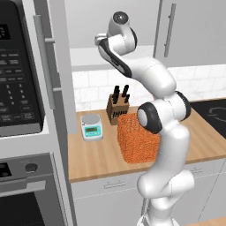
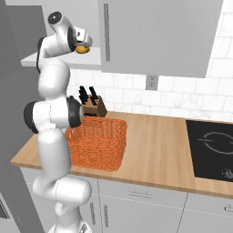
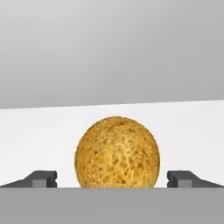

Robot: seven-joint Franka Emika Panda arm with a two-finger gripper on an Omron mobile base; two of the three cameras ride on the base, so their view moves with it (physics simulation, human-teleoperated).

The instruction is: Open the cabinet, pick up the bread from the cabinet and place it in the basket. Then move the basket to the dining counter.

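Hand [image 3: 112,179] spread wide, fingertips [image 3: 43,178] either side of the bread [image 3: 117,152], not touching.

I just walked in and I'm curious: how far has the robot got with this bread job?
Early on. The cabinet looks open, its pale shelf showing. The gripper is reaching in: the bread sits between its spread fingers, not yet clamped. The basket waits on the worktop, with no bread visible inside. Left: grasp, drop it in, carry the basket away.
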